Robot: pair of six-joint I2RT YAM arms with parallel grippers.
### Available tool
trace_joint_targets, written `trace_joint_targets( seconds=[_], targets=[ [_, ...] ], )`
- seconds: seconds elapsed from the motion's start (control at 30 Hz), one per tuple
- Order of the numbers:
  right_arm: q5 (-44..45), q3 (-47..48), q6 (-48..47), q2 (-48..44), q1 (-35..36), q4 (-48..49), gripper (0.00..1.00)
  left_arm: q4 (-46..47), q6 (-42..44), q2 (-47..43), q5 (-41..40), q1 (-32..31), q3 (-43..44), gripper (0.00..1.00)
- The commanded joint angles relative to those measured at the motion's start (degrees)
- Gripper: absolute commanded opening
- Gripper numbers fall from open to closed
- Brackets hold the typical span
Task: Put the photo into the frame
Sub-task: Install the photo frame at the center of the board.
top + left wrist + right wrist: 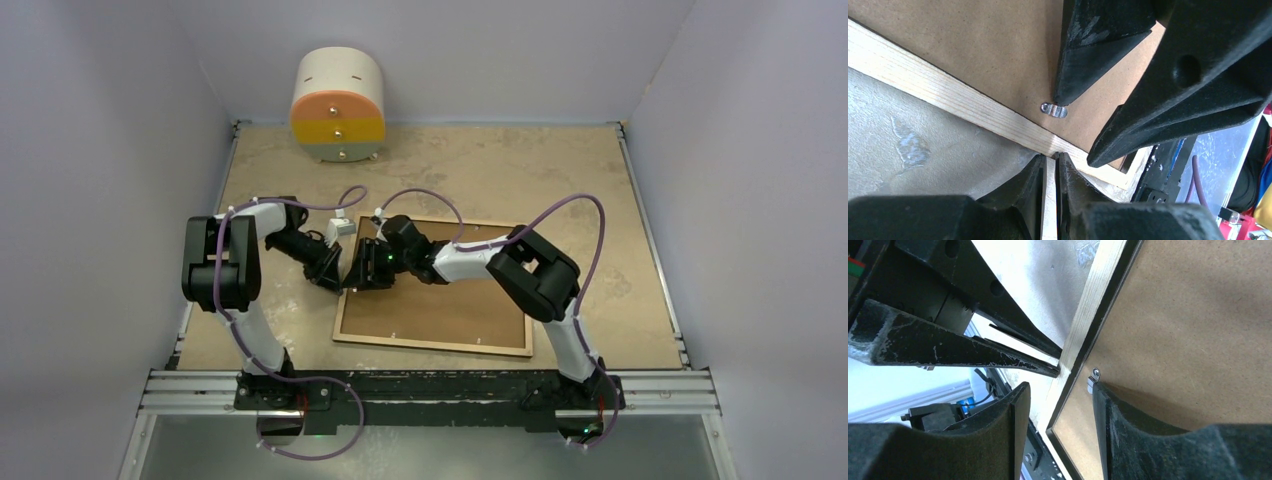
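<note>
frame (432, 346) lies face down on the table (560, 180), wood back up, long axis running left to right in the top view, brown backing board (450, 305) seated in it; photo is not in view, and whether it sits under the board i cannot tell; left gripper (1050, 159) has both fingertips against the outer side of the frame's left short rail; right gripper (1059, 387), spread, straddles that rail just beside it, one finger (1128, 440) touching a small metal tab (1093, 376) at the board's edge; the right arm is nearer the tab, so turning it looks like its job.
</note>
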Motion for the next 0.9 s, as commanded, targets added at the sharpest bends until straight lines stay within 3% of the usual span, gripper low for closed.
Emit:
trace_joint_targets(
  seconds=[0.0,0.27,0.87],
  targets=[
    [-1.2,1.9,1.5,1.7,0.4,0.6,0.52,4.9,3.4,1.0,-3.6,0.1,-0.9,0.13],
    [0.2,0.8,6.1,3.0,0.5,3.3,0.5,4.6,3.8,1.1,-3.4,0.1,-1.0,0.12],
    [1.5,0.3,6.4,2.1,0.4,5.6,0.46,3.8,4.7,0.7,-3.0,0.1,-1.3,0.11]
  ],
)
